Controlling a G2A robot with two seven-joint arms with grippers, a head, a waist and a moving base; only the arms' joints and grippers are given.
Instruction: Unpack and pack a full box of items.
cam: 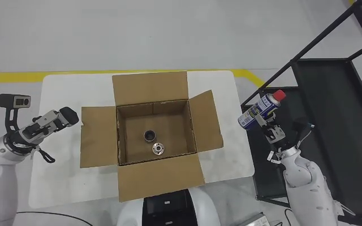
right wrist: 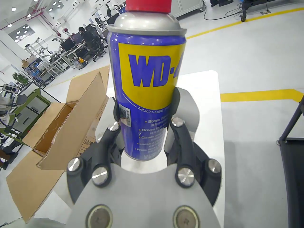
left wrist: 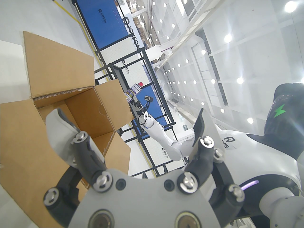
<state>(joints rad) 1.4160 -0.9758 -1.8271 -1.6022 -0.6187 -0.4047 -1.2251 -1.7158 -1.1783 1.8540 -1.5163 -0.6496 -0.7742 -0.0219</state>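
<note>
Now, at the left edge of the top view, my left gripper (cam: 71,116) hangs over the white table (cam: 62,181), its fingers (left wrist: 59,124) spread wide with nothing between them, near the box's left flap. The cardboard box (cam: 151,88) sits mid-frame with all four flaps folded out. On its floor lie a small dark cylinder (cam: 149,135) and a round metal part (cam: 158,148), close together. At centre right, my right gripper (cam: 266,120) pinches a blue and yellow spray can (cam: 255,111) at the table's right edge, its red cap pointing to the upper right, beside the black rack (cam: 325,107).
</note>
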